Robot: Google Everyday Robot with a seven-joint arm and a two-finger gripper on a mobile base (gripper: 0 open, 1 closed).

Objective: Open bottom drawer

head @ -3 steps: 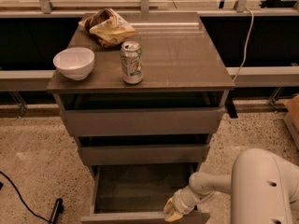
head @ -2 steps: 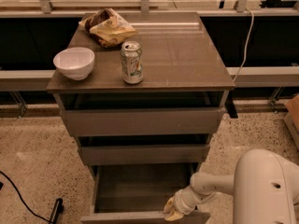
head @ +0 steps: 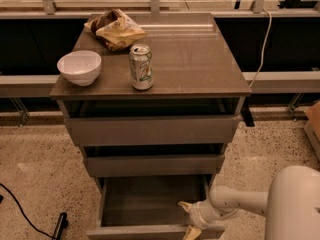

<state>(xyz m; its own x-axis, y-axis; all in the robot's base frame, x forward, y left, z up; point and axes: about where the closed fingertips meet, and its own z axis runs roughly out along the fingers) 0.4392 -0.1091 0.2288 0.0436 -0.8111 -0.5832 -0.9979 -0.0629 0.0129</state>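
The bottom drawer (head: pixel 150 232) stands pulled out at the foot of the grey-brown cabinet, its shallow grey tray (head: pixel 145 201) showing empty. Its slim front runs along the lower edge of the camera view. My gripper (head: pixel 189 218) is at the right end of that front, one yellowish finger inside the tray and one on the outside of the front, jaws wide open across the panel. The white arm (head: pixel 240 204) reaches in from the lower right. The mid-sized drawer front (head: pixel 154 165) and the tallest one (head: pixel 152 130) above sit slightly ajar.
On the cabinet top (head: pixel 200 59) stand a white bowl (head: pixel 79 67), a soda can (head: pixel 141 66) and a chip bag (head: pixel 116 29). A black cable (head: pixel 25 214) lies on the speckled floor at left. A cardboard box (head: pixel 314 124) is at the right edge.
The drawer and gripper stay about where they were; the drawer was open one second ago too. The arm shifted only slightly.
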